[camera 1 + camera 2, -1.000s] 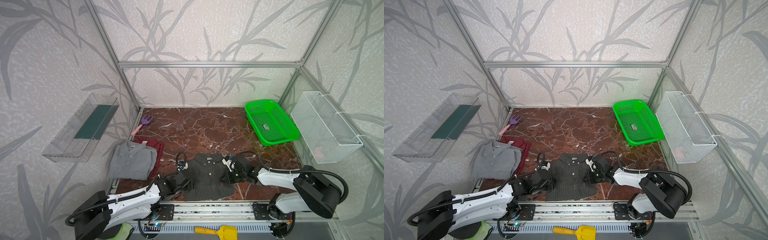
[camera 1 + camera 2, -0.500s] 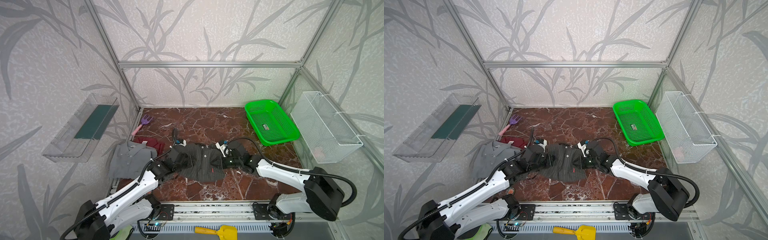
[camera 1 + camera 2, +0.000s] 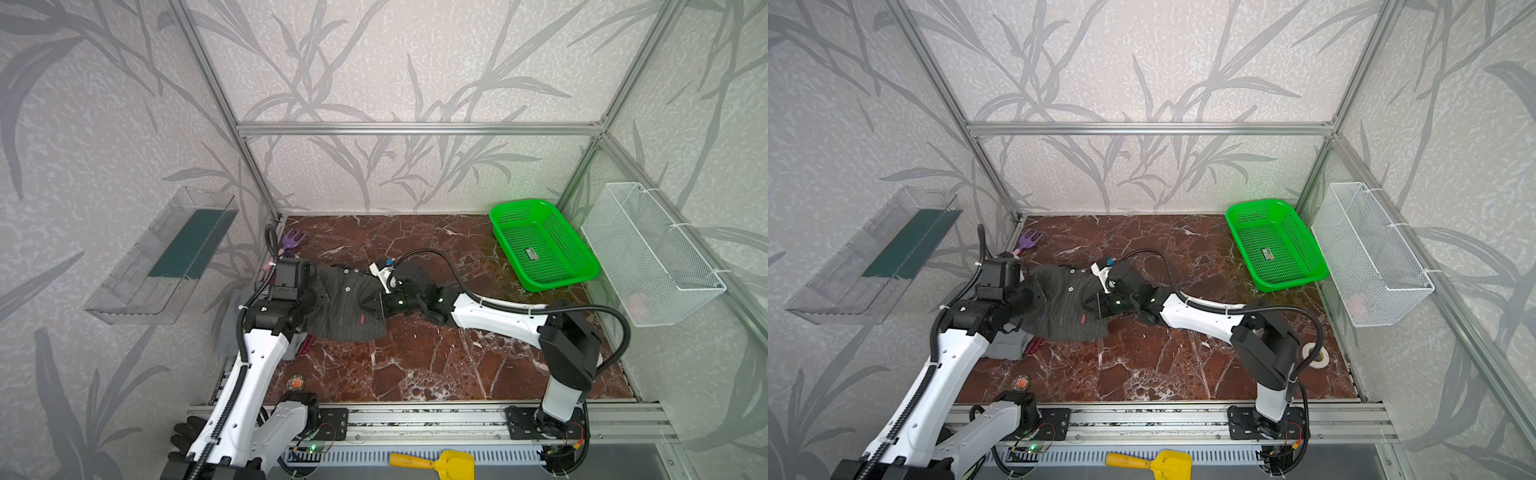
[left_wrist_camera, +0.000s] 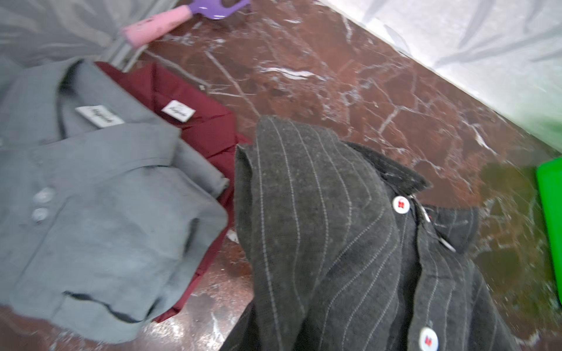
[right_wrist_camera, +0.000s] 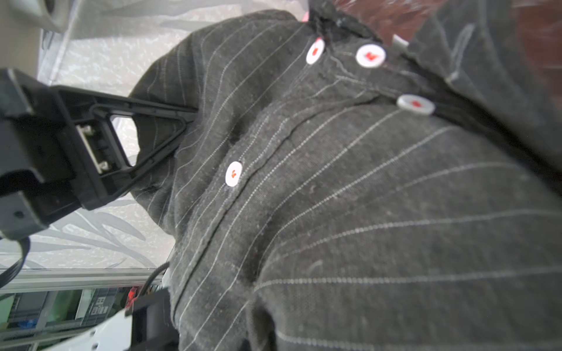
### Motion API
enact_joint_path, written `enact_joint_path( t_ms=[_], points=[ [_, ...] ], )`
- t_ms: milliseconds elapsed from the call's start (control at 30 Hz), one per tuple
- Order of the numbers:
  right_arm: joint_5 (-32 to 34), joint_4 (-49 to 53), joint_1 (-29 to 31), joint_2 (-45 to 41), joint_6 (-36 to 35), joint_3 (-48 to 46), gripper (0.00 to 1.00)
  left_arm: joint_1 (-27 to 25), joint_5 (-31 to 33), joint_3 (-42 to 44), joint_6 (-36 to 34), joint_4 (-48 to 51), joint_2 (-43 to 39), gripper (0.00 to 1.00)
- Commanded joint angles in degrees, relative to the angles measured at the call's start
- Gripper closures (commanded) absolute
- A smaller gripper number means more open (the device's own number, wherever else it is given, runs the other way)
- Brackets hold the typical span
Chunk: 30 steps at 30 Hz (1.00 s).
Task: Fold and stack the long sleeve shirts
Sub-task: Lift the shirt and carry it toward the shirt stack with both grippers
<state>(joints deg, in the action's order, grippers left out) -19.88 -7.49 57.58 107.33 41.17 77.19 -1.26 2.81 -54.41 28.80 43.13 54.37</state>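
The dark charcoal pinstriped shirt [image 3: 345,307] [image 3: 1065,309] hangs bunched between my two grippers, lifted off the marble floor at the left. My left gripper [image 3: 314,292] [image 3: 1034,297] is shut on its left edge. My right gripper [image 3: 376,305] [image 3: 1095,306] is shut on its right edge. In the left wrist view the pinstriped shirt [image 4: 334,243] hangs beside the folded mid-grey shirt [image 4: 100,206], which lies on the dark red shirt [image 4: 197,124]. In both top views the left arm hides most of that pile. The right wrist view shows the buttoned cloth [image 5: 334,197] with the left gripper's fingers [image 5: 146,109] entering it.
A green basket [image 3: 540,245] stands at the back right, and a white wire basket [image 3: 648,253] hangs on the right wall. A purple toy fork [image 3: 293,240] lies in the back left corner. A clear tray [image 3: 166,257] hangs on the left wall. A yellow scoop [image 3: 440,463] lies below the front rail.
Both grippers have carried the pinstriped shirt from flat at the front centre, up, back and left towards the grey and red pile. Both stay shut on it.
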Motion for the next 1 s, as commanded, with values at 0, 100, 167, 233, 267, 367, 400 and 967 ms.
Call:
enact_joint_path(
  t_ms=[0, 100, 167, 233, 267, 367, 400, 967],
  points=[
    [2.0, -2.5, 3.4, 5.5, 0.1, 7.0, 1.0, 5.4, 3.6, -0.2, -2.4, -1.6, -1.4, 1.0],
    [2.0, -2.5, 4.8, 10.9, 0.7, 13.3, 1.0, 9.9, 3.6, 1.1, -1.3, -3.1, -1.5, 1.0],
    [2.5, -2.3, 5.7, 13.8, 0.2, 16.7, 1.0, 11.4, 4.8, 1.5, -0.9, -4.3, -1.8, 1.0],
    [3.1, -1.4, 6.8, 16.3, -1.7, 20.5, 1.0, 12.7, 7.4, 1.7, -0.4, -5.0, -1.7, 1.0],
    [3.7, -1.2, 7.2, 17.2, -2.5, 22.0, 1.0, 13.5, 7.7, 1.9, -0.2, -5.1, -1.7, 1.0],
    [4.7, -1.3, 8.3, 20.2, -3.7, 26.2, 1.0, 15.3, 8.7, 2.5, 0.1, -6.2, -1.2, 1.0],
    [4.1, -0.9, 8.4, 21.3, -3.7, 28.2, 1.0, 16.0, 9.1, 2.7, 0.3, -6.2, -0.9, 1.0],
    [4.1, 4.7, 12.7, 36.8, -8.8, 50.9, 1.0, 20.2, 27.9, 0.5, 3.8, -6.2, 5.4, 1.0]
  ],
)
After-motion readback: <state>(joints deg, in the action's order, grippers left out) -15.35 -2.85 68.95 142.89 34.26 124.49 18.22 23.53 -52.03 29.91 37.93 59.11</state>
